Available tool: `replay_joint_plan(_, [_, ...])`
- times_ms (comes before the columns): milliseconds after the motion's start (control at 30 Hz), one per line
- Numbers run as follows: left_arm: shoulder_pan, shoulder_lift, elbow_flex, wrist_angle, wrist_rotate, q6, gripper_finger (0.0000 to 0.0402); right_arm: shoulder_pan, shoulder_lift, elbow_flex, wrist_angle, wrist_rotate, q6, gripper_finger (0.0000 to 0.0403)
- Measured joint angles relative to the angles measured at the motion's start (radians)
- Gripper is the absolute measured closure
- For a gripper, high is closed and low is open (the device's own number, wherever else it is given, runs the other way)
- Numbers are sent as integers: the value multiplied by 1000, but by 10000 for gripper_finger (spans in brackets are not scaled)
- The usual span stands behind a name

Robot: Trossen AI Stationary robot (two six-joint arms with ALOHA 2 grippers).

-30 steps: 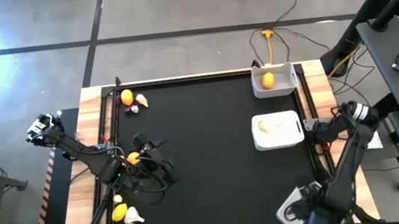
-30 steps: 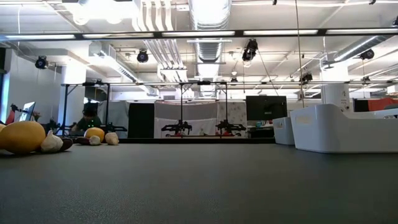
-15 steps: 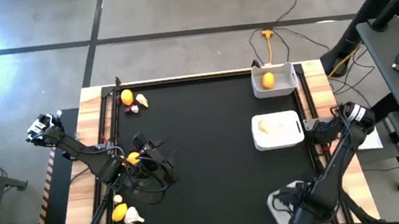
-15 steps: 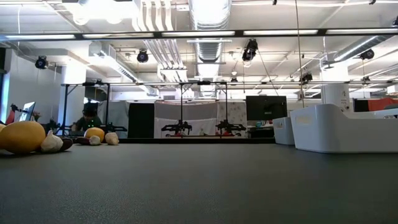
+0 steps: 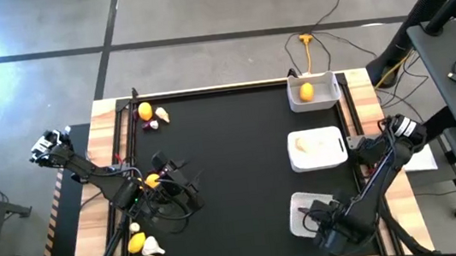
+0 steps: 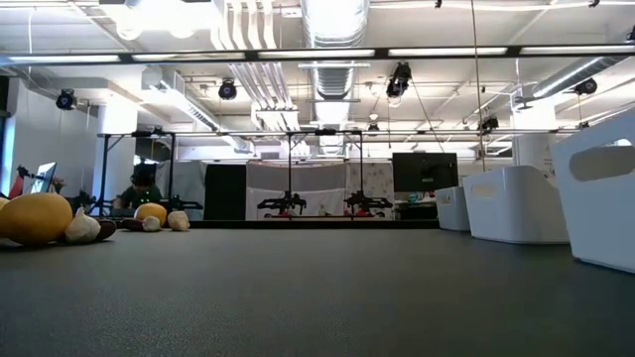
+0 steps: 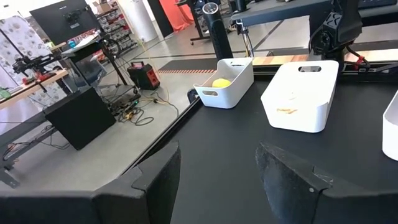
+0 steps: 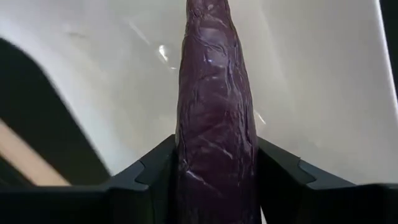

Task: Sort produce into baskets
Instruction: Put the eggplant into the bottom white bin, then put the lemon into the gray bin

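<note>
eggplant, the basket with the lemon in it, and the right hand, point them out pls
eggplant [image 8: 214,112], right wrist view, middle of its purple skin
basket with the lemon [image 5: 324,83], high view, its right rim
right hand [image 8: 214,177], right wrist view, between its fingertips

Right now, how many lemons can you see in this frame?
4. One lemon at the table's far left corner, one lemon at the left gripper, one lemon in the near left cluster, one lemon in the far basket. The arms may hide more.
</note>
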Motion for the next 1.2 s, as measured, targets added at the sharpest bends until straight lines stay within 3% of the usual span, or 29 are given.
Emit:
replay_joint_plan(233, [0, 0, 0, 0, 0, 0, 209, 0, 2, -73, -2, 2, 24, 173])
replay_joint_plan(567, [0, 0, 0, -2, 0, 0, 209, 35, 2, -114, -3, -351, -131, 127])
replay_joint_plan(733, [0, 0, 0, -2, 0, 0, 209, 54, 2, -100, -28, -392, -179, 126])
replay_joint_plan(1000, [3, 0, 0, -2, 0, -1, 209, 53, 2, 13, -194, -317, -182, 148])
replay_joint_plan(1200, [12, 0, 0, 2, 0, -5, 209, 51, 3, 98, -153, 93, -160, 160])
